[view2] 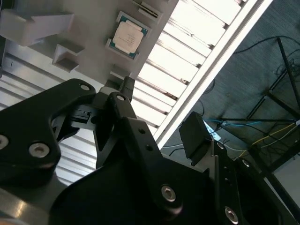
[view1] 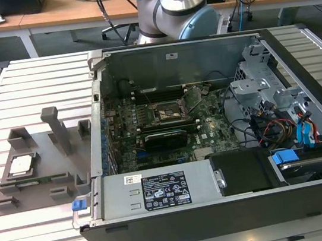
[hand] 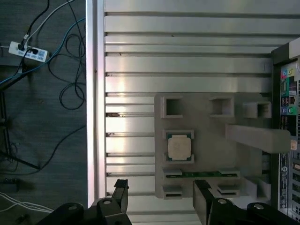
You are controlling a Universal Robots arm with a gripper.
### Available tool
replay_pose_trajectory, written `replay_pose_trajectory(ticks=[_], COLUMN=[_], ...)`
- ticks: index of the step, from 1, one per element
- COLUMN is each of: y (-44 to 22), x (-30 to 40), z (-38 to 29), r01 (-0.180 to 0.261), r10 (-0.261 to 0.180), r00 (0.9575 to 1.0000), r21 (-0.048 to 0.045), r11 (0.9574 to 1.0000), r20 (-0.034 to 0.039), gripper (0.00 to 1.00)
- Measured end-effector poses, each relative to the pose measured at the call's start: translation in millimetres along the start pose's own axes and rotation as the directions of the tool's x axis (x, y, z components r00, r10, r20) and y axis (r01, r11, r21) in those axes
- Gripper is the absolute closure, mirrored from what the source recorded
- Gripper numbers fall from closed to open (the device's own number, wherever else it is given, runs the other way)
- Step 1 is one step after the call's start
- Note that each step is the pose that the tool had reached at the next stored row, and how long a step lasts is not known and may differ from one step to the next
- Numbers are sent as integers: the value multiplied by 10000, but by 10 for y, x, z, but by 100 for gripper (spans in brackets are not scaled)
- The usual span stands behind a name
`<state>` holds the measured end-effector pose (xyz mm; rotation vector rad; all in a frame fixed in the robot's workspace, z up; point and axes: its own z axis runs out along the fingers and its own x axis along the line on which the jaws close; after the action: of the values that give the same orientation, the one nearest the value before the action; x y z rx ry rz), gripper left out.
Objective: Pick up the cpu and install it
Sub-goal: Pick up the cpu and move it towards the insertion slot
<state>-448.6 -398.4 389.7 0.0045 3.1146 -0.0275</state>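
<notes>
The gripper (hand: 161, 187) is black, built of angular plates held by round bolt heads. Its two fingers (hand: 121, 194) stand spread apart with nothing between them; it is open and empty. It hangs above the bench (hand: 187, 47), a surface of long, flat, pale metal slats with dark grooves between them.

The cpu (hand: 179, 146) lies beneath the gripper and a little beyond its fingertips, clear of them, on a line that runs between the two fingers. It is a small flat square: a dull silvery metal lid on a thin green board that shows as a narrow rim all round. It lies flat with the metal side up, seated in a square recess of a grey holder (hand: 206, 140). Being square, it shows no clear long axis; its edges run parallel to the holder's edges and to the bench slats.

The holder is matte grey plastic, blocky, with several small square pockets and one tall upright post (view1: 57, 128). A thin green strip (hand: 201, 174) sits in a slot of the holder, between the cpu and the gripper.

In the second wrist view the cpu (view2: 128, 38) appears past the gripper (view2: 159, 103), at a slant.

The computer case (view1: 192, 212), dark sheet metal with its side off, stands just beside the holder, off to one side of the gripper.
</notes>
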Motion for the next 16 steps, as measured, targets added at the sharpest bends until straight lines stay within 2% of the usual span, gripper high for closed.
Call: replay_pose_trajectory(ticks=[7, 16], y=[0, 2], x=[-2, -2], z=[63, 185], r01=[0, 0], r10=[0, 0], r00=[10000, 10000], r21=[1, 0], r11=[10000, 10000], r20=[-2, -1], gripper=[34, 34])
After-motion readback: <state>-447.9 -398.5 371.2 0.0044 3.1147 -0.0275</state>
